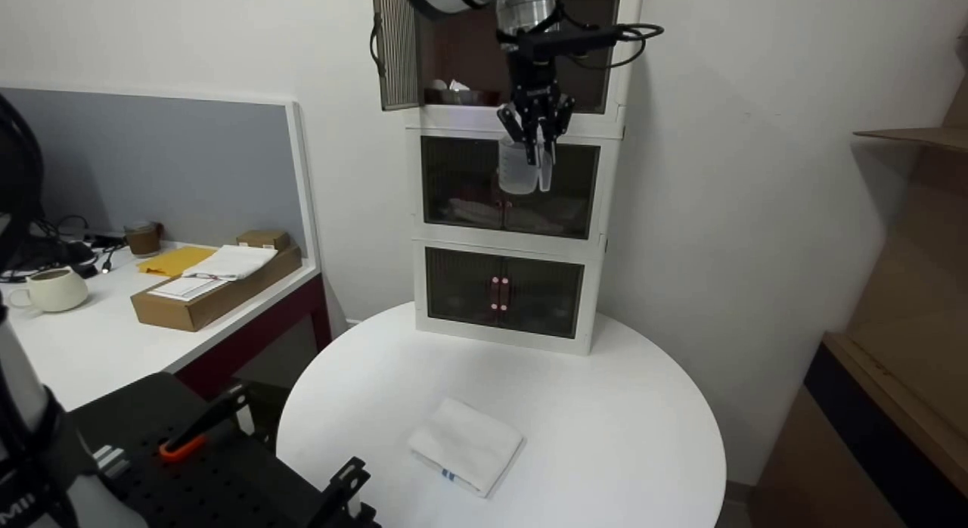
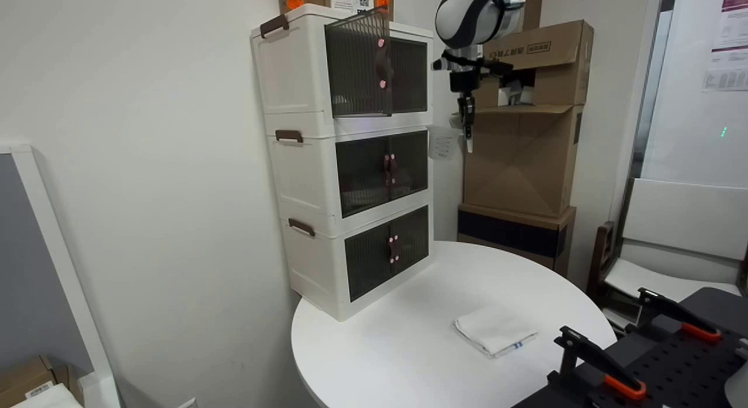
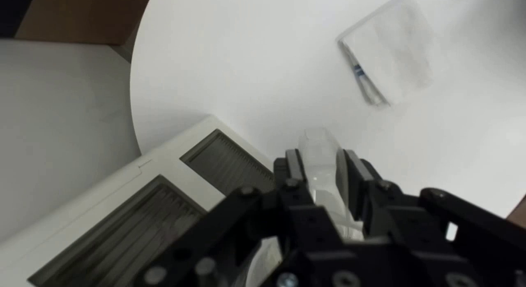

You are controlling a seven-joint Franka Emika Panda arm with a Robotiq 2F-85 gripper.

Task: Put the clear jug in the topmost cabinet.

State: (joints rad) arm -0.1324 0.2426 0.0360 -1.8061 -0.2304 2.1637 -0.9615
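The clear jug hangs in the air from my gripper. It also shows in an exterior view, roughly upright. In the wrist view, my gripper's fingers are closed on both sides of the jug's clear handle; most of its body is hidden behind the gripper. The topmost cabinet is the upper compartment of the white tower and also shows in an exterior view. Its left door stands swung open; its right half looks closed. The jug is in front of the middle compartment, below the topmost opening.
A bowl-like thing with something white sits inside the topmost cabinet. The middle compartment and lowest compartment are shut. A folded white cloth lies on the round white table. Cardboard boxes stand beside the tower.
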